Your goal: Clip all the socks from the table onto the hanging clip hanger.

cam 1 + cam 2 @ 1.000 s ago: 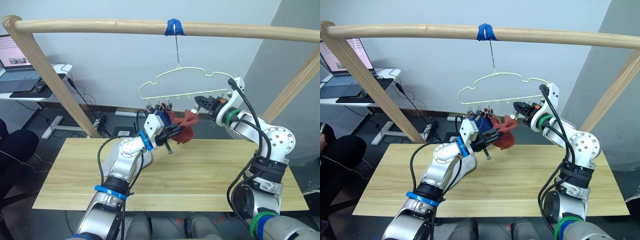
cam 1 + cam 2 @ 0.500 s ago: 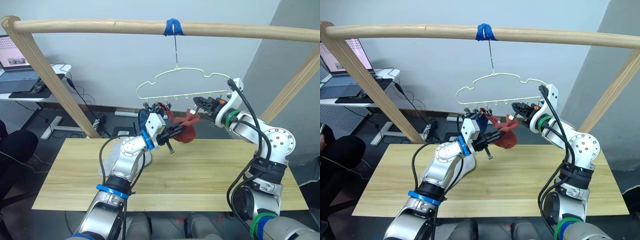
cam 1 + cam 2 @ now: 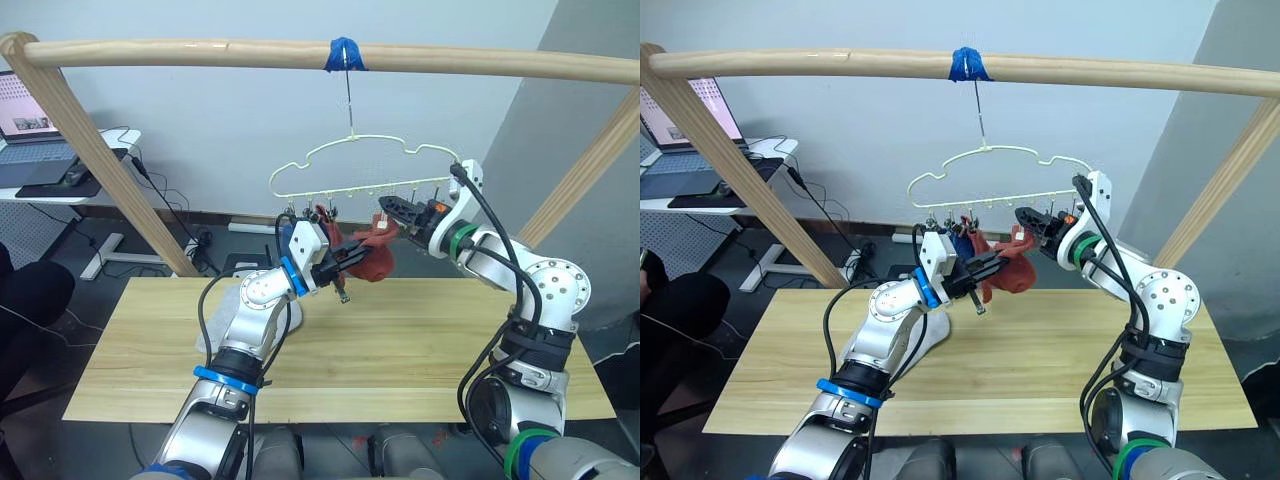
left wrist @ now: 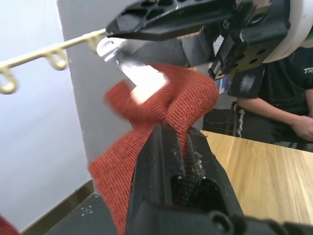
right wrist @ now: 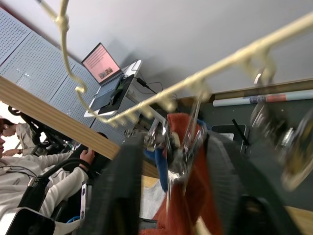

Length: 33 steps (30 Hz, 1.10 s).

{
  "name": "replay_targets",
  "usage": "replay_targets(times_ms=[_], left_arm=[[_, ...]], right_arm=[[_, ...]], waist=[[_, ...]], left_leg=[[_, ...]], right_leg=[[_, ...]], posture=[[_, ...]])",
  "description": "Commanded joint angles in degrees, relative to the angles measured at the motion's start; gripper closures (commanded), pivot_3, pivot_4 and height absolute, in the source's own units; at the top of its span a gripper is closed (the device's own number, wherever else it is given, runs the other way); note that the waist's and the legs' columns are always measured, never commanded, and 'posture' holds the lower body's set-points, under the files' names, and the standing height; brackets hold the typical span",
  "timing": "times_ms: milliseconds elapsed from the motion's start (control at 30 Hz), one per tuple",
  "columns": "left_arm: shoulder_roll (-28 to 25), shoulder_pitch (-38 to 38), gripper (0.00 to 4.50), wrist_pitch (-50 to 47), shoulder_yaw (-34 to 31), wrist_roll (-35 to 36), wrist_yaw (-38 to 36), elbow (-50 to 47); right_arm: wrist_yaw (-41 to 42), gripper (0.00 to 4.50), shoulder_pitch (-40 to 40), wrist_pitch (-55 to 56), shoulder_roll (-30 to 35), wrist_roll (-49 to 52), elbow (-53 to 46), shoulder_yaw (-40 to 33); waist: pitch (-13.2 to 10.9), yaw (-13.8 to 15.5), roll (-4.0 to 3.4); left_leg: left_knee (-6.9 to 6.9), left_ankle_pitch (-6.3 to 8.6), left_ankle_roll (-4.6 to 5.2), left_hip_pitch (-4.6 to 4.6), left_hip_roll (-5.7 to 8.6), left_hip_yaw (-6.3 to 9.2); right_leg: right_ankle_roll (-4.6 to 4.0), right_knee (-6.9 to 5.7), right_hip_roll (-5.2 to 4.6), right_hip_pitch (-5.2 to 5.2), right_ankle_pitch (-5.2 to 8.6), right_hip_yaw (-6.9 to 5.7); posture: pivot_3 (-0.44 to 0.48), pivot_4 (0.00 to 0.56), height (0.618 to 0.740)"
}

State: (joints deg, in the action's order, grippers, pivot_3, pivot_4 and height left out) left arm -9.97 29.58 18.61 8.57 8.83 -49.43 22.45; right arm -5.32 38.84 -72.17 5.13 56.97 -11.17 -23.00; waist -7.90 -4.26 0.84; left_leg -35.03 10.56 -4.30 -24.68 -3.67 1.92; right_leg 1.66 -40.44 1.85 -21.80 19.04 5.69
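Above the table, left hand clamps a rust sock; right hand, fingers apart, straddles a clip on the clip hanger. Next: left hand lets go of the sock.

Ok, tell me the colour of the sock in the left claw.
Rust red sock, clearest in the left wrist view.

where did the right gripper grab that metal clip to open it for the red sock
It pinched the clip across its upper levers, coming from the robot's right, level with the clip hanger bar. The rust red sock, shut in the left gripper, already sits in its mouth.
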Motion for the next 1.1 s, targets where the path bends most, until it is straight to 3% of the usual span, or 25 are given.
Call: replay_targets(times_ms=[33, 133, 200, 433, 567, 733, 933, 1033, 1100], left_arm=[[0.22, 1.23, 4.50, 0.34, 0.09, 0.69, -0.22, -1.47], [0.51, 1.70, 4.50, 0.30, 0.43, 0.22, -0.15, -0.71], [0.76, 1.99, 4.50, -0.42, 0.67, 0.13, -0.18, -0.18], [1.93, 2.53, 2.53, -6.98, -0.20, 2.58, -0.88, 1.51], [-0.51, 0.84, 1.34, -10.20, -1.77, 4.21, -2.27, 0.49], [-5.23, -2.11, 0.02, -16.57, -4.04, 7.85, -4.88, -4.74], [-9.91, -5.61, 0.02, -29.87, -5.70, 14.40, -6.94, -15.11], [-12.47, -7.22, 0.00, -36.47, -7.34, 17.96, -6.09, -21.45], [-13.87, -8.16, 0.00, -39.38, -8.23, 19.47, -5.31, -24.95]], right_arm=[[0.14, 1.11, 0.13, 0.56, 0.78, 2.50, -3.16, -0.27], [-0.28, 0.02, -0.30, 0.09, 2.00, 4.12, -4.14, -1.07], [-0.82, 0.02, -1.03, -0.64, 3.36, 6.37, -5.30, -2.32], [-2.82, 0.00, -7.01, -1.28, 10.79, 15.96, -11.25, -5.01], [2.09, 0.00, -12.68, 1.75, 16.93, 10.38, -16.31, 0.26], [7.96, 0.00, -18.66, 13.30, 19.29, -2.40, -19.74, 9.09], [11.20, 0.00, -22.18, 26.61, 17.34, -16.74, -21.22, 19.48], [10.76, 0.61, -22.90, 35.19, 16.72, -27.69, -19.52, 25.18], [10.34, 1.28, -22.82, 39.22, 16.22, -33.16, -17.93, 27.89]], waist=[[0.00, -0.21, 0.00], [0.00, -0.45, 0.00], [0.00, -0.57, 0.00], [0.00, -0.86, 0.00], [0.00, -1.69, -0.01], [-0.01, -2.84, -0.01], [-0.01, -2.79, 0.00], [-0.01, -2.31, 0.00], [-0.01, -2.27, 0.00]], left_leg=[[0.00, 0.00, 0.00, 0.00, 0.00, 0.00], [0.00, 0.00, 0.00, 0.00, 0.01, 0.00], [0.00, 0.00, 0.00, 0.00, 0.00, 0.00], [0.00, 0.00, 0.01, -0.03, 0.02, 0.00], [0.01, 0.00, 0.01, -0.01, 0.01, 0.01], [0.02, 0.00, 0.01, 0.01, -0.01, 0.02], [0.00, 0.00, 0.00, 0.02, -0.01, 0.07], [0.00, 0.00, -0.01, 0.01, -0.01, 0.11], [0.00, 0.00, -0.01, 0.01, -0.02, 0.12]], right_leg=[[0.00, 0.00, 0.00, 0.00, 0.00, 0.00], [0.00, 0.00, 0.00, 0.00, 0.00, 0.00], [0.00, 0.00, 0.00, 0.00, 0.00, 0.01], [0.02, 0.07, 0.00, 0.01, 0.01, 0.03], [0.25, 0.05, 0.02, 0.01, 0.15, 0.02], [0.29, 0.05, 0.04, 0.00, 0.17, 0.03], [0.30, 0.06, 0.03, 0.03, 0.18, 0.00], [0.30, 0.06, 0.03, 0.03, 0.18, -0.02], [0.30, 0.06, 0.03, 0.03, 0.18, -0.02]], posture=[[-0.057, 0.105, 0.740], [-0.065, 0.106, 0.740], [-0.067, 0.108, 0.740], [-0.087, 0.113, 0.740], [-0.099, 0.115, 0.740], [-0.095, 0.115, 0.740], [-0.088, 0.116, 0.740], [-0.056, 0.112, 0.740], [-0.051, 0.111, 0.740]])
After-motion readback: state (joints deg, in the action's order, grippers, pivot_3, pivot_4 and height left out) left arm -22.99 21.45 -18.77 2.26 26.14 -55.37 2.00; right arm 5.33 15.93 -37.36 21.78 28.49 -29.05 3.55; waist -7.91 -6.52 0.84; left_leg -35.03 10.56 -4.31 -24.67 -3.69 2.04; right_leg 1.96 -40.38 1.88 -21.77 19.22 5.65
